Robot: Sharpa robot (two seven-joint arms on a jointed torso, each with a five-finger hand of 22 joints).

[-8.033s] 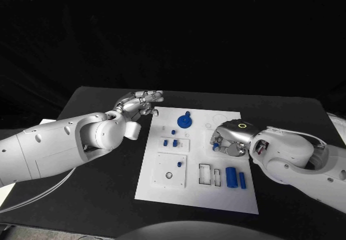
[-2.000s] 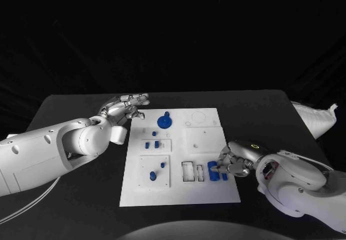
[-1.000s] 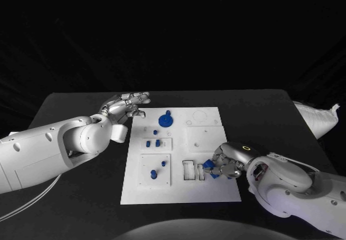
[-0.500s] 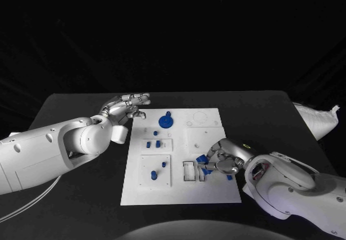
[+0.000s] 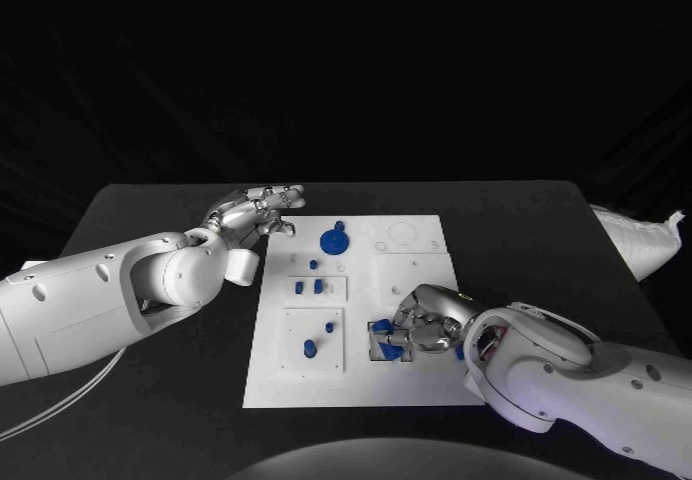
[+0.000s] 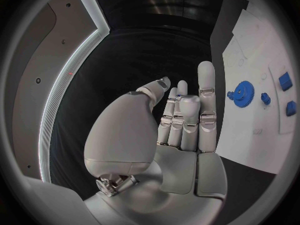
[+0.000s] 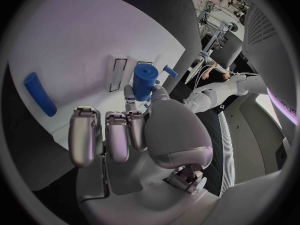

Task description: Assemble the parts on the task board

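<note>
right hand (image 5: 418, 325): grips a blue cylinder (image 7: 144, 80), lower centre of the head view, over the task board (image 5: 411, 275), apparently at its rectangular slots. left hand (image 5: 260, 210): holds nothing, fingers apart, upper left, beside the board above the black surface (image 5: 534, 230).

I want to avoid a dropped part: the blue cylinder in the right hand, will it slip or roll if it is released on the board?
The blue cylinder looks rigid and smooth, so the right hand probably grips it with little friction. Being round, it would likely roll if it were laid on its side on the flat task board. It seems light for its size.
</note>
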